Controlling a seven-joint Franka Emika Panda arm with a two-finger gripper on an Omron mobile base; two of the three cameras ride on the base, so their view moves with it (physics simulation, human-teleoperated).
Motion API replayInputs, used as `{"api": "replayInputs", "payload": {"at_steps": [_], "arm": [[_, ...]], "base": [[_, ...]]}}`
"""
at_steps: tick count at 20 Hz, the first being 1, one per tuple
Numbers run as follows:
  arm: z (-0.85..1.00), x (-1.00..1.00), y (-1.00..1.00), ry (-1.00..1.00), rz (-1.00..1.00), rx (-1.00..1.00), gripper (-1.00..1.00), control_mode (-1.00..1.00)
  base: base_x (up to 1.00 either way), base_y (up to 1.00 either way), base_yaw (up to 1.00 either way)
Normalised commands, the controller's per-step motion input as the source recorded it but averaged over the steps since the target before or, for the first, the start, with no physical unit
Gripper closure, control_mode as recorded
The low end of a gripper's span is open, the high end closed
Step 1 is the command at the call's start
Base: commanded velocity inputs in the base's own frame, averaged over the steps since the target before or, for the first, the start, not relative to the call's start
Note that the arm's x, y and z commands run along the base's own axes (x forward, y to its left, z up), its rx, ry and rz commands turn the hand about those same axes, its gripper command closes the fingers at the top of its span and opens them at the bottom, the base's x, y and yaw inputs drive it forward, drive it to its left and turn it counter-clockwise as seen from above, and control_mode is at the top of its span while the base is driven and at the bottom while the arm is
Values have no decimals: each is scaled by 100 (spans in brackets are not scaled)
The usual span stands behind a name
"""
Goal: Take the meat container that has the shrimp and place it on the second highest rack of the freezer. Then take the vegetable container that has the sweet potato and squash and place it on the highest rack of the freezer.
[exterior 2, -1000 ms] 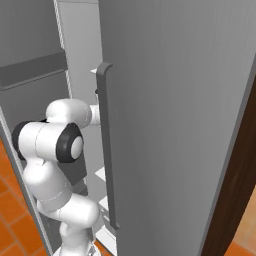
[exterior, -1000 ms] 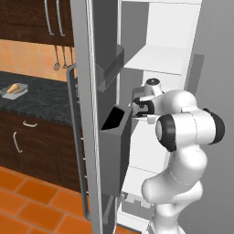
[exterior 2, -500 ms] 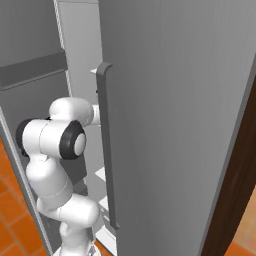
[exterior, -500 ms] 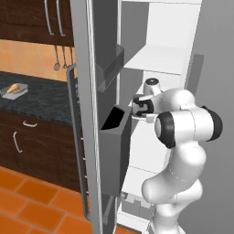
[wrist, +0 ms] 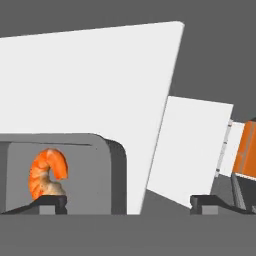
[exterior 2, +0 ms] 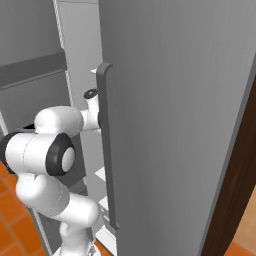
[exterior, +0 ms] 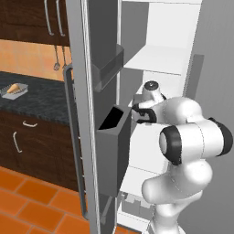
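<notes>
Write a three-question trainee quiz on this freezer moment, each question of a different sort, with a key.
1. True or false: the shrimp lies inside a grey container seen close up in the hand view.
2. Multiple choice: in the left base view, the dark open bin hangs on: A) the counter; B) the inside of the open freezer door; C) the floor.
3. Fill in: in the left base view, a container holding something orange-yellow sits on the dark ____ left of the door.

Key: 1 true; 2 B; 3 counter. The arm reaches in among the white shelves.
</notes>
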Motion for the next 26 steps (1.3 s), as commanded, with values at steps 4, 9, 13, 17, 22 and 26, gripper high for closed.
{"api": "replayInputs", "payload": {"at_steps": [4, 9, 13, 17, 22, 26], "arm": [[79, -92, 0, -2, 0, 0, -100, -100], [96, -91, -2, 1, 0, 0, -100, -100], [64, -100, 2, 18, 4, 5, -100, -100], [48, -100, 0, 30, 6, 12, -100, -100], [20, -100, 0, 29, 0, 4, -100, -100], [1, -100, 0, 23, 3, 1, -100, -100]], "base": [[0, 0, 0], [0, 0, 0], [0, 0, 0], [0, 0, 0], [0, 0, 0], [0, 0, 0]]}}
